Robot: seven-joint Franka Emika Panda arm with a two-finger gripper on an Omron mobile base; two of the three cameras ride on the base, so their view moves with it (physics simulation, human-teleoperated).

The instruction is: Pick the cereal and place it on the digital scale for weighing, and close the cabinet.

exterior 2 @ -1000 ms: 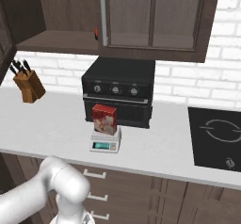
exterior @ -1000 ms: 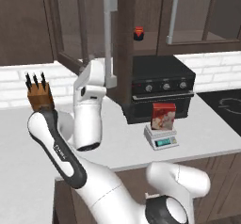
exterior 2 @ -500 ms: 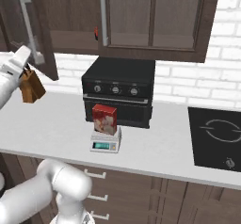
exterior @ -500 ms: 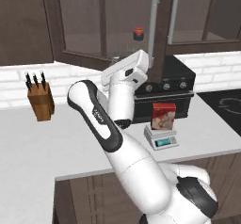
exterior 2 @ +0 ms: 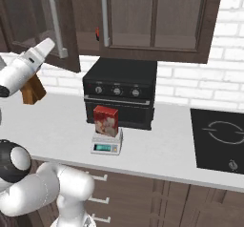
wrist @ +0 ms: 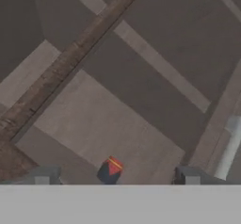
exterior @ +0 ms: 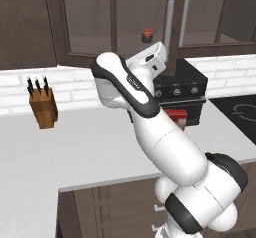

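The red cereal box stands upright on the digital scale, on the counter in front of the black oven. In the left base view the cereal peeks out from behind my arm. The cabinet has its left glass door swung partly out, bar handle at its free edge. My gripper is raised against that door's outer face, and the left base view shows the gripper beside the handle. In the hand view the gripper is open, facing the glass panel.
A small red-and-black jar sits on the cabinet shelf behind the glass. A knife block stands at the counter's left by the white brick wall. A black cooktop lies at the right. The right cabinet door's handle hangs above the oven.
My arm has swung up and to the right, and the open cabinet door has swung with it towards shut. The cereal and scale have not moved.
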